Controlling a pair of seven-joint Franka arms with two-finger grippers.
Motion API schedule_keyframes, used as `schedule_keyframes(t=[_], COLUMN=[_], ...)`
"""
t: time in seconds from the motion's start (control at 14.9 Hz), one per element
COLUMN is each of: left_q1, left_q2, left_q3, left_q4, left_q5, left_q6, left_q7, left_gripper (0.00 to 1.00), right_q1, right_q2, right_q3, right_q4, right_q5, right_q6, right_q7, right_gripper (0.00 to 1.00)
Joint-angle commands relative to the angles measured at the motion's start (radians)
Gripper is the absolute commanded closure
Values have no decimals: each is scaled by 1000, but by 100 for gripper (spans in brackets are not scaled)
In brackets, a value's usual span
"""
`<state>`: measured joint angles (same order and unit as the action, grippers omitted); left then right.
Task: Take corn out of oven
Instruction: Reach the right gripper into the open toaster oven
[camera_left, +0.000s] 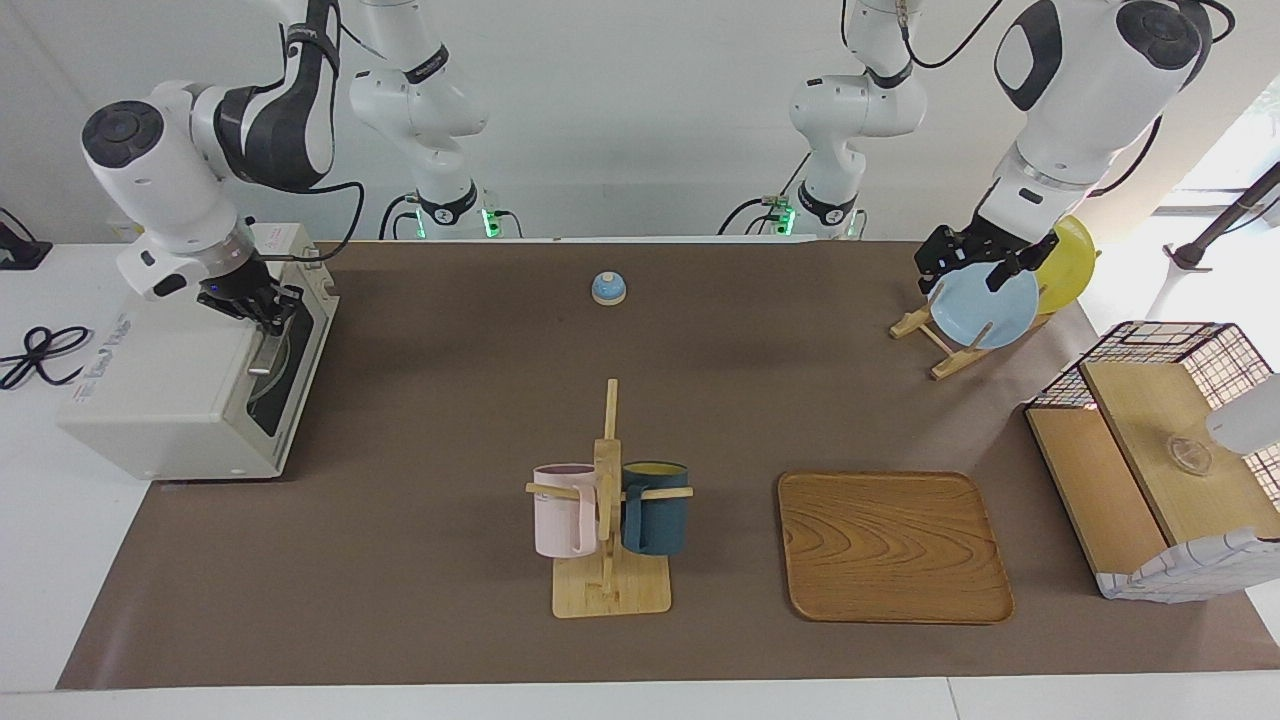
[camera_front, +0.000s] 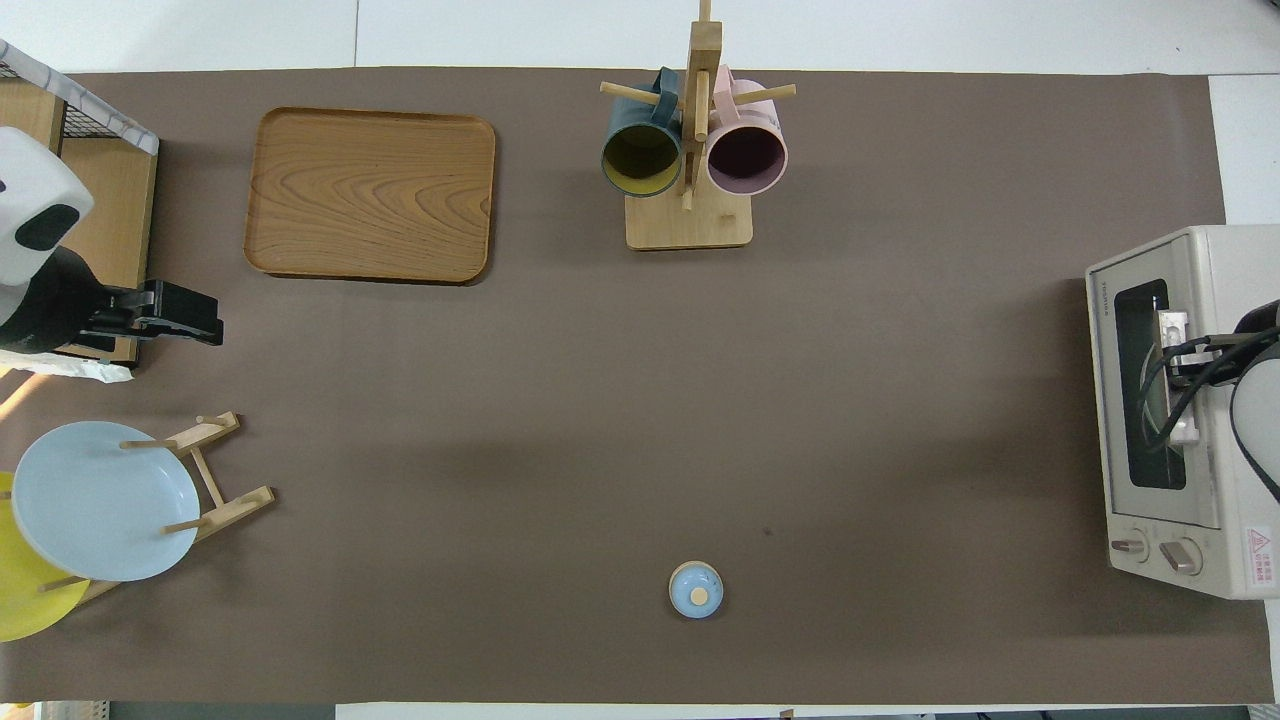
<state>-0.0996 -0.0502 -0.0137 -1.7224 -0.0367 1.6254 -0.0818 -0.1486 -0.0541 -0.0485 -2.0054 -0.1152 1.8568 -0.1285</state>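
**Cream-white oven shut, right gripper at its door handle**

Cream-white and boxy, the toaster oven (camera_left: 190, 385) sits at the right arm's end of the table with its glass door closed. The right gripper (camera_left: 262, 308) is down at the metal bar handle (camera_front: 1172, 378) on top of the door; whether its fingers are pinching the bar or are spread around it cannot be told. The corn is not visible in either view, and the dark window shows nothing clear of the inside.

Toward the middle, a small blue bell (camera_left: 608, 288) sits on the brown mat (camera_left: 450, 400) near the robots. Farther from them stands a wooden mug tree (camera_left: 607, 520) carrying a pink mug (camera_left: 565, 510) and a dark teal mug (camera_left: 655, 507). Beside it lies a wooden tray (camera_left: 893, 547).

At the left arm's end, a wooden rack (camera_left: 945, 345) holds a pale blue plate (camera_left: 985, 305) and a yellow plate (camera_left: 1068, 263). The left gripper (camera_left: 975, 262) hangs over the rack and waits; its fingers are open. A wire-framed wooden box (camera_left: 1150, 455) stands at the table's end.
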Motion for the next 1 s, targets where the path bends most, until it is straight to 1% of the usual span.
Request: schedule_keyframes(t=[0.0,0.07,0.47,0.6,0.74,0.94], left_q1=[6,6,6,6,6,6], left_q2=[-19,-19,-19,-19,-19,-19], left_q3=[-5,-5,-5,-5,-5,-5], left_q4=[-17,-17,-17,-17,-19,-17], left_q5=[17,17,17,17,17,17], left_q6=[14,14,14,14,14,14], left_q7=[2,2,2,2,2,2], left_gripper=[0,0,0,0,0,0], right_q1=[3,3,86,104,110,112], right_q2=[-18,-16,-1,3,5,28], right_q3=[9,9,12,12,12,12], right_q4=[-59,-61,-72,-93,-107,-115], right_q5=[-11,-3,6,9,14,23], right_q6=[61,62,99,146,162,196], right_q7=[-20,-19,38,58,59,59], right_gripper=[100,100,100,100,100,100])
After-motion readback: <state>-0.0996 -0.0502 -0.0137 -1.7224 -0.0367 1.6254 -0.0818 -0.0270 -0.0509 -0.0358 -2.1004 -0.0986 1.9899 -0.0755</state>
